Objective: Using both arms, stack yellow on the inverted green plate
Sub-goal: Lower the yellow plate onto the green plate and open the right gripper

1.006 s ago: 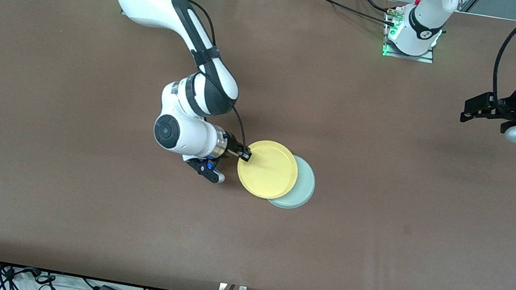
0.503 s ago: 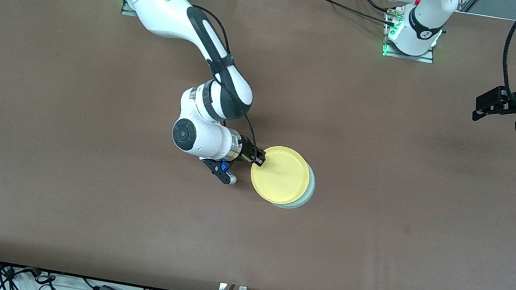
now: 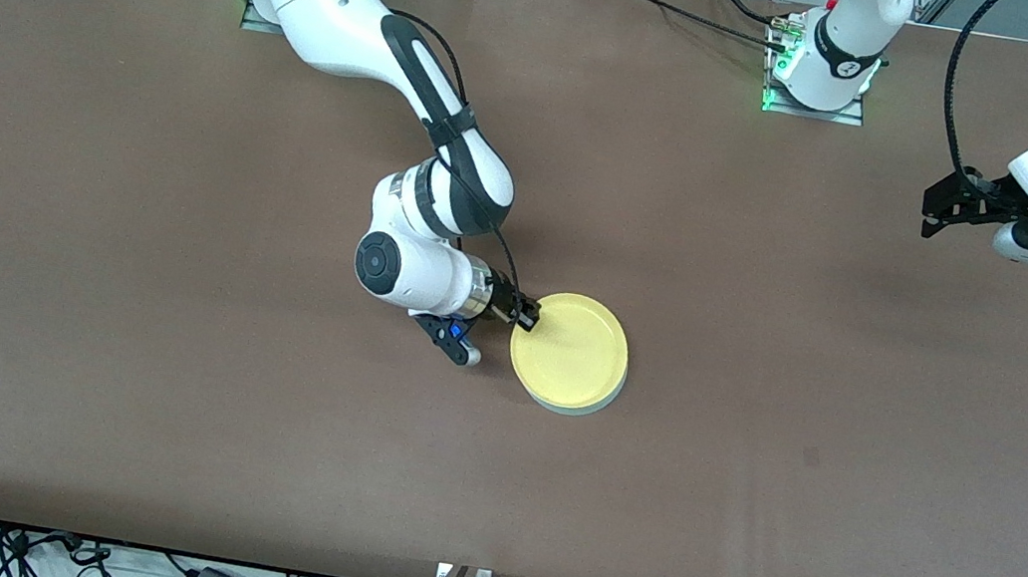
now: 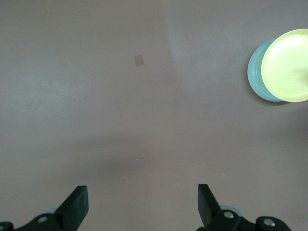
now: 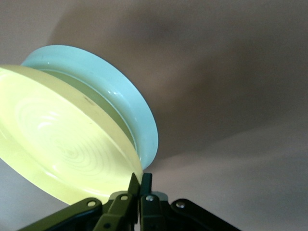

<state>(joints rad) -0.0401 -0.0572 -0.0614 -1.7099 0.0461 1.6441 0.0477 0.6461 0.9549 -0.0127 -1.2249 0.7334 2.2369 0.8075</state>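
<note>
My counter (image 3: 159, 380) is a wide brown surface, plain and matte. Near its middle the green plate (image 3: 596, 407) lies directly on it, upside down. I see only a thin pale edge of it in the front view. A small lighter patch (image 4: 139, 60) marks the brown surface.

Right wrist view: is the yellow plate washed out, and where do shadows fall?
Right wrist view: the yellow plate glares pale, nearly white, and a broad dark shadow spreads over the table past the green plate. Front view: even light, only a thin shadow at the stack's edge.
</note>
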